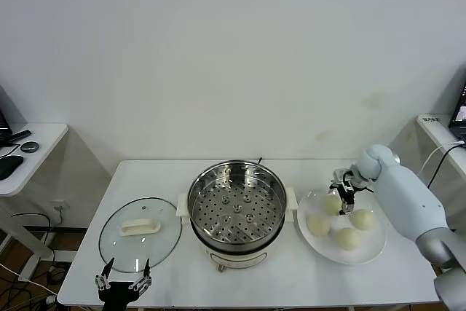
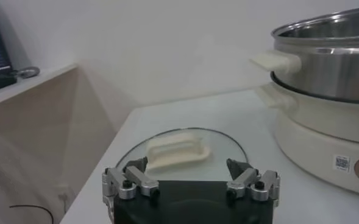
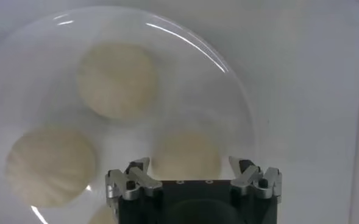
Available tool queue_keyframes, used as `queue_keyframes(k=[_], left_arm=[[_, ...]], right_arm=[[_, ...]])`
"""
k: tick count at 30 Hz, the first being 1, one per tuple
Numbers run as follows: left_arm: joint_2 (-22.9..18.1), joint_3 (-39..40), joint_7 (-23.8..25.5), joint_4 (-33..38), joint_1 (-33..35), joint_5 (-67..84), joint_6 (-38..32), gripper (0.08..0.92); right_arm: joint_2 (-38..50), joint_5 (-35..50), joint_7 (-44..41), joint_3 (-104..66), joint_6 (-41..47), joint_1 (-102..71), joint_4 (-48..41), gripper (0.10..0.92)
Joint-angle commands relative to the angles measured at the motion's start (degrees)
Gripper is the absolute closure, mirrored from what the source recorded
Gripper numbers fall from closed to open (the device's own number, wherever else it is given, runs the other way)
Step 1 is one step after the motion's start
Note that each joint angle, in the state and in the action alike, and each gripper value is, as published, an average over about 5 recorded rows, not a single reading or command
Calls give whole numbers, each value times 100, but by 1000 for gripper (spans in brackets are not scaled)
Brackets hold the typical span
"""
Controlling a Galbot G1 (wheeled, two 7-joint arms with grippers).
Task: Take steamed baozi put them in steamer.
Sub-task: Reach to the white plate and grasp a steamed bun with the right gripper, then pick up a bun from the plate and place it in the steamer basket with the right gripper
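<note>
1. A lab or test room set up as a mock kitchen: bare white wall [image 1: 233, 49] and a plain white table [image 1: 167, 180] carrying cookware
2. A side desk [image 1: 33, 152] on the left holds a computer mouse [image 1: 29, 146] and keyboard edge
3. Loose cables [image 1: 29, 271] trail on the floor

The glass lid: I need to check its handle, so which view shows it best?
The head view: the whole glass lid lies flat, left of the steamer, handle on top. The left wrist view shows its handle close but its near rim hidden behind the left gripper. The right wrist view shows none.
</note>
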State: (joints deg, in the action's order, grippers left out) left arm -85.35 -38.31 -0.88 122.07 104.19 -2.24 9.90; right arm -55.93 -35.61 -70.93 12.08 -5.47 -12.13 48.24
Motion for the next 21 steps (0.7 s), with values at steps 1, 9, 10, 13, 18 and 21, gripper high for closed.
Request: queue_keyframes(k=[1,9,10,13,18,21], left_arm=[[8,3,-8,-25,-15,21,26,177],[10,10,-10,-49,-42,39,49,177],[7,12,-11,-50,-46,41,52,177],[2,16,-11,-48,-56,44,60,177],[4,35,-14,-46,-71,40,62,177],[6,61,-24,-35,-92,39,65,177]], right_arm=[[-59,-134,56,-3,0,19,-102,203],[-54,-165,45,-50,26,-16,-95,329],[-58,-152,38,-55,28,-16,-97,351],[-68,-93,5,-70,28,-1,-93,423],[11,176,-141,1,39,161,16,485],[138,567,-286,267,71,465,219,497]])
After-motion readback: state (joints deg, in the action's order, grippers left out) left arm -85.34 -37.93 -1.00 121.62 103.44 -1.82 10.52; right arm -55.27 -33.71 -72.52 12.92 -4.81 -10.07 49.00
